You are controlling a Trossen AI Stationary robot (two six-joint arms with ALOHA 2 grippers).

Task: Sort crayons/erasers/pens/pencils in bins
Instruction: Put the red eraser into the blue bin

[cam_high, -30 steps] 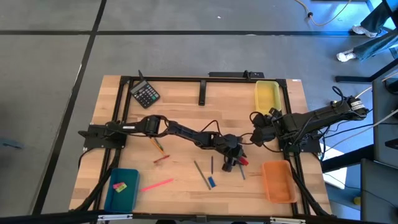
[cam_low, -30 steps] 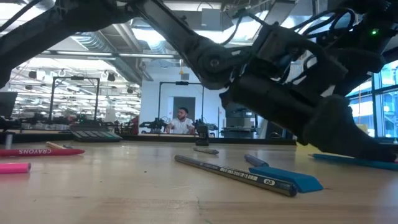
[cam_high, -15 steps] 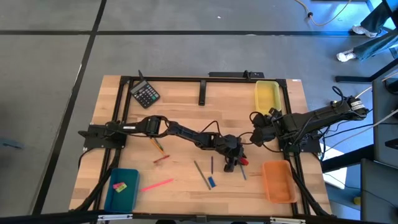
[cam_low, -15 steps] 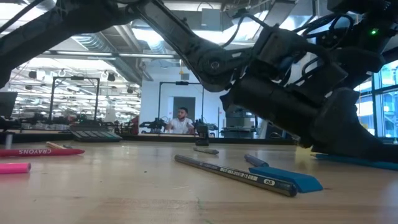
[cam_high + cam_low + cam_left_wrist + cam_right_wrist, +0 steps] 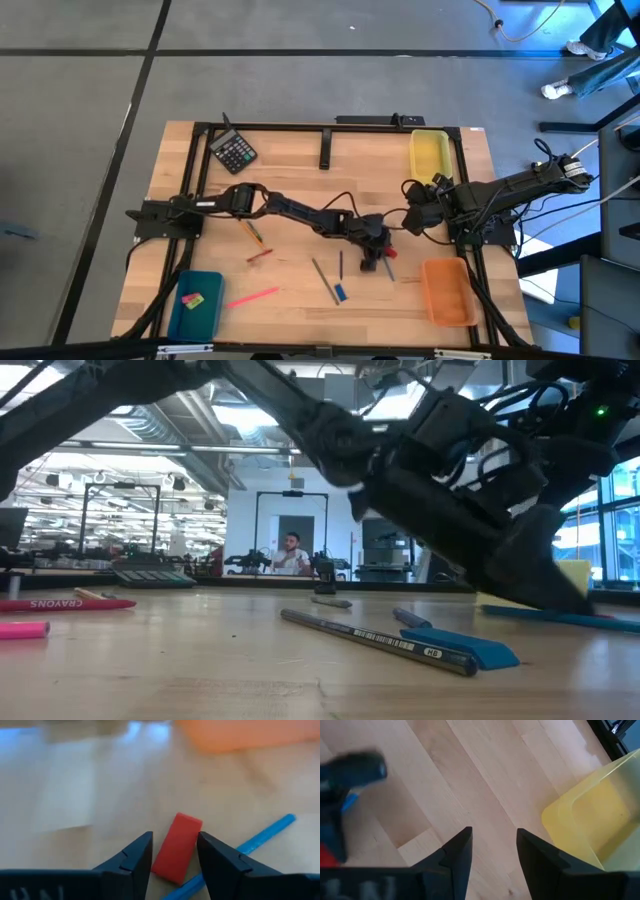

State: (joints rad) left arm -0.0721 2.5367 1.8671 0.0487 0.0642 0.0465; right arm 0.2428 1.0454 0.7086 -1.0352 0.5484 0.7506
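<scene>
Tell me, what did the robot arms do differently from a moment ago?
The left tool came down around the red eraser, and the eraser still shows beside it from above. Its fingers are narrowing on the eraser but don't clearly pinch it yet. The right tool kept waiting, open, near the yellow bin. The pencil and crayons haven't moved.

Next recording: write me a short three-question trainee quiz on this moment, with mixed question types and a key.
1. True or false: the left gripper has its fingers on either side of a red eraser.
2. Which bin sits nearest the right gripper? A) teal B) yellow C) orange
3. Fill in: beside the red eraser lies a slim ___ stick.

Key: 1 true; 2 B, the yellow bin; 3 blue.
</scene>
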